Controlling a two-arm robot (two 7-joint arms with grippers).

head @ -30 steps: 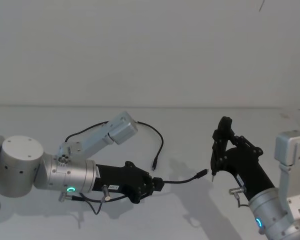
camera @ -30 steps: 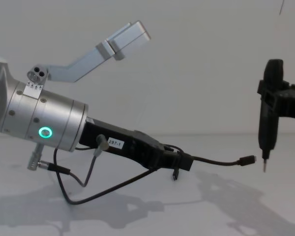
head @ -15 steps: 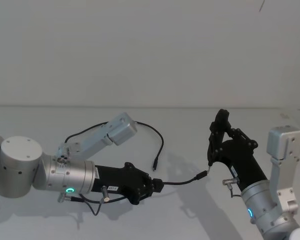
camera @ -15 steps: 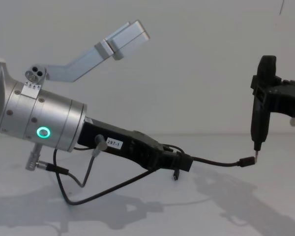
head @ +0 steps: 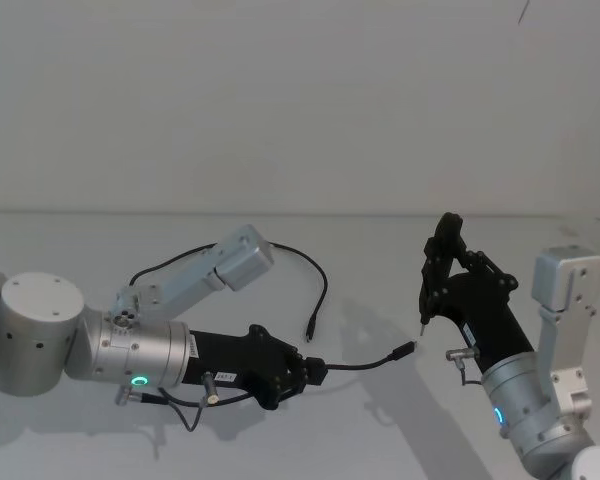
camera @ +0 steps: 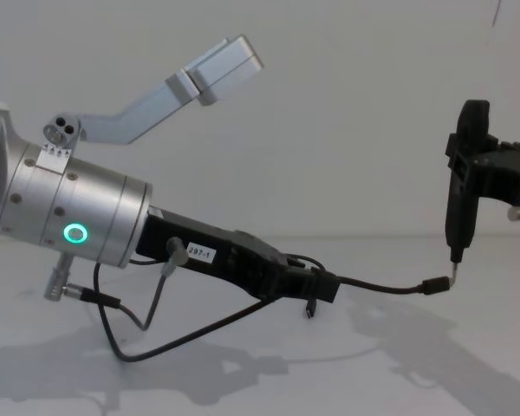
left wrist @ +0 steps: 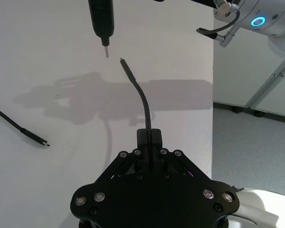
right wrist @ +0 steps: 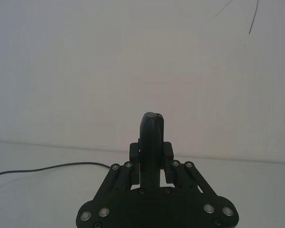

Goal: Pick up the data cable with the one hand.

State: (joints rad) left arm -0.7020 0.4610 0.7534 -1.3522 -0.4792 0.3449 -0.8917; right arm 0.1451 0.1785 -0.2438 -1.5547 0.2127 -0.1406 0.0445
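Plain white wall (bare) behind white table.

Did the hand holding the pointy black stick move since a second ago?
Yes. In the chest view, the right hand carried its pointy black tool left, closer to the data cable plug held out by the left hand.

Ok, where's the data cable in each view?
Head view: data cable runs right from the left gripper, plug near centre.
Left wrist view: rises from the jaws to upper centre.
Chest view: lower right of centre.
Right wrist view: thin line at lower left, likely the same cable.
Shared landmark: the right gripper, its pin tip beside the plug.
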